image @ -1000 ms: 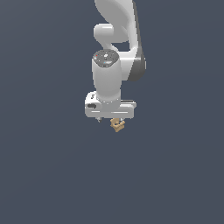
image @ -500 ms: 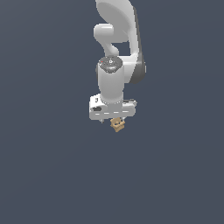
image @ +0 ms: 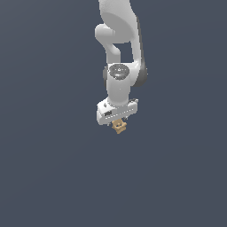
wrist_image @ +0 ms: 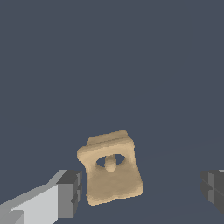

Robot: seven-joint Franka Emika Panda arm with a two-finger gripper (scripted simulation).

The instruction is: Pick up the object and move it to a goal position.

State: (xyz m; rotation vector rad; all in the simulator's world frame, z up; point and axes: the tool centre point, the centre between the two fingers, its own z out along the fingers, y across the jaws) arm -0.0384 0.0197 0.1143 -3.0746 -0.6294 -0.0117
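Nothing but flat, uniform slate-grey ground (image: 48, 177) in both views; no seams, no walls, no edges, no cast shadow distinct enough to tell floor from backdrop.

In the exterior view, white jointed robot arm (image: 119, 57) descending from twelve o'clock, ending in a white block-shaped gripper (image: 116, 119) near centre. Just under that block, at its six o'clock, a tiny tan blocky piece with rounded, notched edges (image: 119, 126). Impossible to tell from this view whether resting on the ground or lifted.

In the wrist view, same tan piece (wrist_image: 113, 168) seen large: a squarish slab with lumpy corners, an oval hole through its upper half, a small peg showing inside the hole. Dark grey fingertip pads (wrist_image: 70, 192) spread wide, one at eight o'clock of the piece and one at the frame's four o'clock edge. Near pad just beside the piece's edge, contact not clear; far pad well apart from it. Jaws wide apart, gripping nothing, piece lying between them, closer to the near pad.
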